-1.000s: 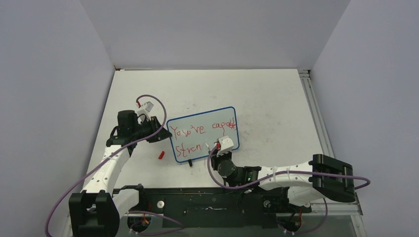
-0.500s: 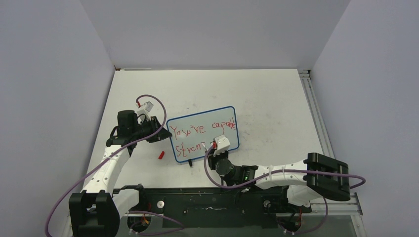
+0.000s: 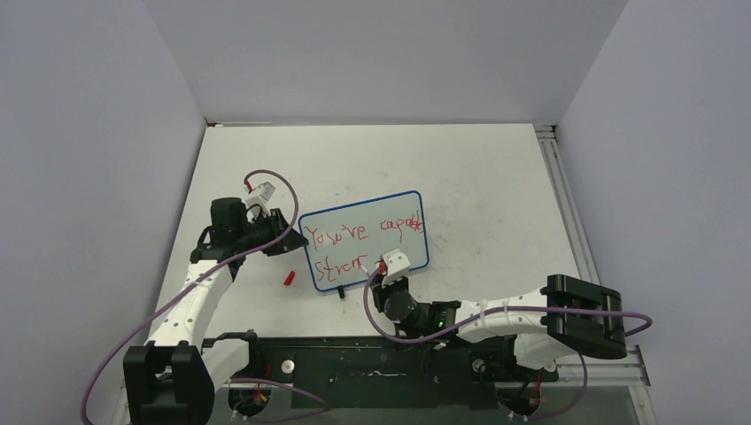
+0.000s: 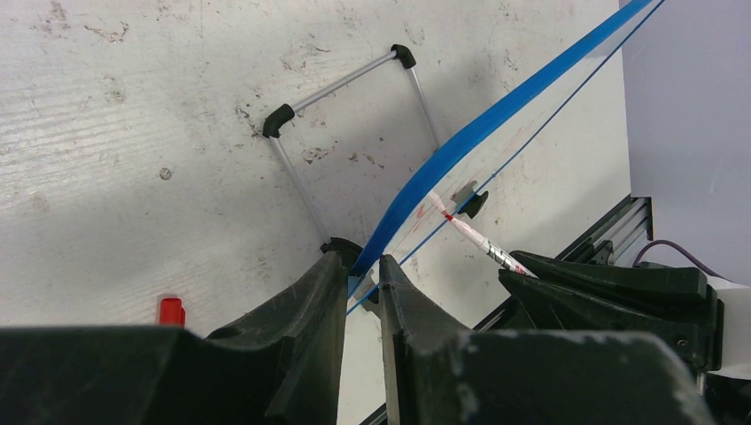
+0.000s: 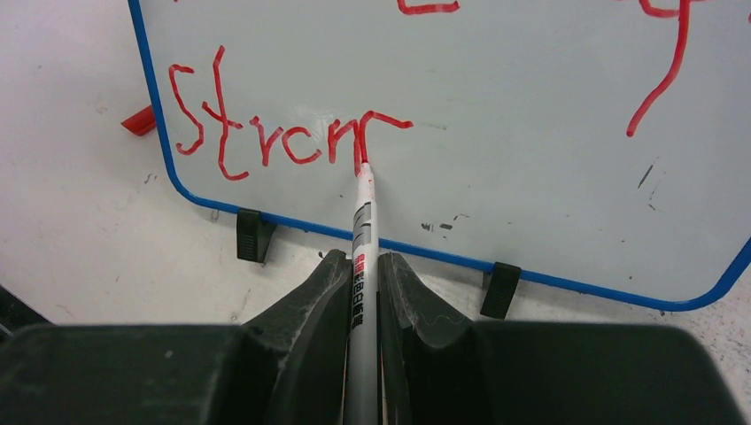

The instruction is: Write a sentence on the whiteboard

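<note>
My right gripper (image 5: 361, 266) is pinched tight on a marker (image 5: 362, 226). The barrel runs out between my 2 fingers toward 12 o'clock in the wrist view. Its red tip meets the foot of the last stroke on the whiteboard (image 3: 359, 215), and it looks to be touching, though I cannot be sure from here.

The sentence (image 3: 350, 235) is in red, in 2 lines. The upper line reads roughly "You're capable" and the lower one reads "Stron" so far. Its last letter is rough, with a long tail running off toward 3 o'clock.

From the top camera the board stands near the middle of the table (image 3: 478, 177), tilted so that its right end is farther from my bases. My right gripper is at its 5 o'clock edge.

My left gripper (image 4: 361, 266) is at the 9 o'clock edge, its jaws nearly together and nipping the thin blue frame.

2 black clip feet (image 5: 251, 235) stand under the near edge. Behind the board a wire stand (image 4: 345, 88) lies on the scuffed tabletop.

A red cap (image 3: 289, 278) lies on the table at about 8 o'clock from the board's middle, just off its lower left corner and apart from both grippers.
</note>
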